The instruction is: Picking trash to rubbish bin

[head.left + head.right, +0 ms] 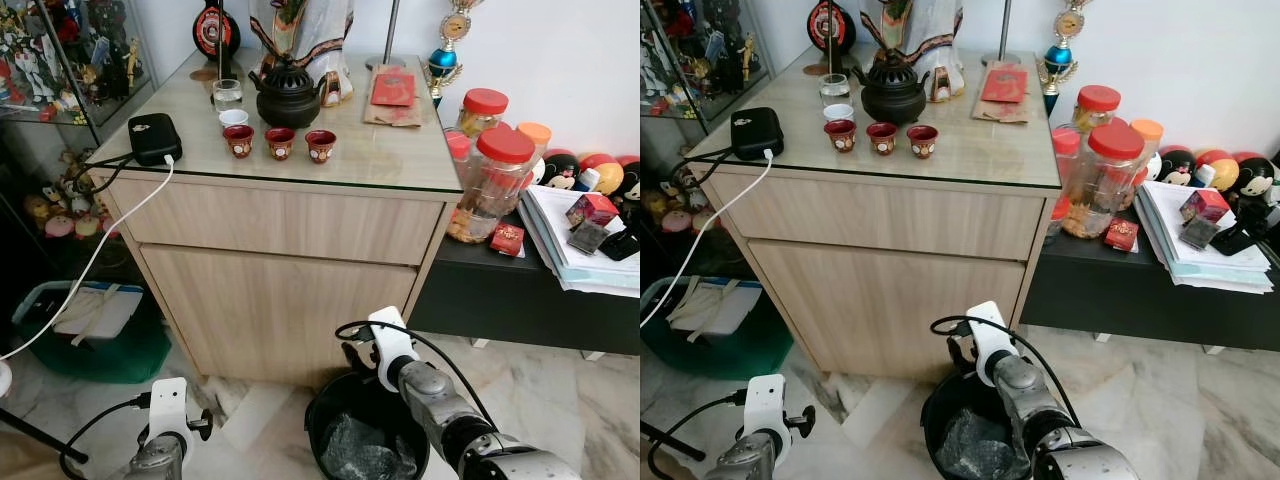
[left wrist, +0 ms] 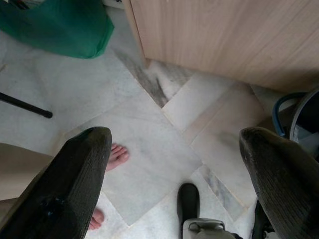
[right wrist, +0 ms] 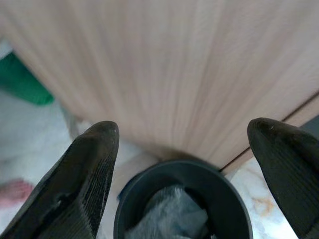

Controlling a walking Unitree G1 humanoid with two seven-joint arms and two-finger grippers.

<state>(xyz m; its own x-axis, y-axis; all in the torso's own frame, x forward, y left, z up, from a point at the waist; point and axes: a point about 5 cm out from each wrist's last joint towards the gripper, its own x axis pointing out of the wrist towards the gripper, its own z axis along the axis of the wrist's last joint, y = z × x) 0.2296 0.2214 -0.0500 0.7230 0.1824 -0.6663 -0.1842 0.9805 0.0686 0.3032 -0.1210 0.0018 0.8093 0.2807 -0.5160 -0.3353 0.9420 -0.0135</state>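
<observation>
1. Right claw (image 3: 182,149) hangs just above the round black plastic rubbish bin (image 1: 330,405), fingers spread wide apart with nothing between them. The bin sits on the floor right in front of the light wood-grain cabinet (image 1: 270,290), and there's a crumpled grey plastic bag or wrapper (image 3: 172,216) lying inside it.

2. Left claw (image 2: 174,164) is low on the robot's left, also spread wide and empty, looking down at the pale veined marble floor tiles (image 2: 149,144). A person's bare toes (image 2: 117,155) peek in beside one finger, so keep swings on that side small.

3. My read: the drop looks done or about done, since nothing is held. To finish well, I'd lift the right claw straight up so the fingers clear the rim without tipping the bin, then look for the next piece.

4. Texture notes: the bin is smooth, rigid and dark, probably light enough to slide on the glossy tiles if bumped. The grey stuff looks soft and crinkly.

5. Up on the glass-topped counter (image 1: 400,165) sit three small red ceramic cups (image 1: 280,142) and a dark cast-iron-looking teapot (image 1: 288,95). Hard, breakable, and not trash as far as I can judge. A green plastic tub (image 1: 90,345) stands by the cabinet on the left.
</observation>
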